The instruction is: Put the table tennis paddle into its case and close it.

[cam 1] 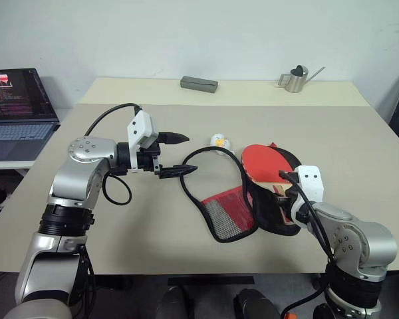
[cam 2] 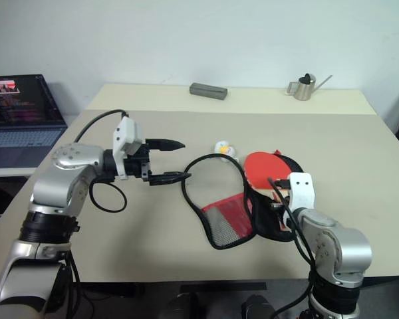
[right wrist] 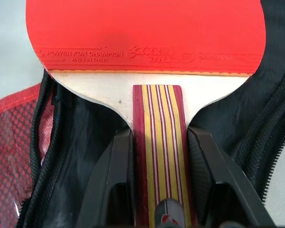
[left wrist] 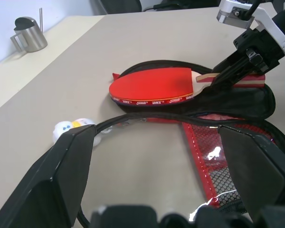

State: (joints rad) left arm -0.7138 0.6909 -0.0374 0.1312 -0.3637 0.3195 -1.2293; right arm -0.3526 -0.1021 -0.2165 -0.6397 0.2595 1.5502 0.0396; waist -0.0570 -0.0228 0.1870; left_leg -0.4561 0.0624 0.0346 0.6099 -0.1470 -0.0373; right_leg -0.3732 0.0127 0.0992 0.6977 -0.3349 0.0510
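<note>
The table tennis paddle (cam 1: 265, 161), red-faced with a striped wooden handle (right wrist: 157, 142), lies over the black half of its case (left wrist: 256, 102). I cannot tell if the blade rests on it. My right gripper (right wrist: 159, 135) is shut on the handle, one finger on each side. The case is unzipped and spread open. Its red mesh flap (cam 1: 224, 211) lies flat toward my left gripper. A small white ball charm (cam 1: 219, 141) sits on the table by the case's far end. My left gripper (cam 1: 189, 153) hovers open beside the flap, pointing at the case, holding nothing.
The beige table (cam 1: 120, 226) has bare room on the left and in front. At its far edge sit a grey block (cam 1: 199, 83) and a small metal watering can (cam 1: 296, 78). An open laptop (cam 1: 16, 113) stands on a side desk at the left.
</note>
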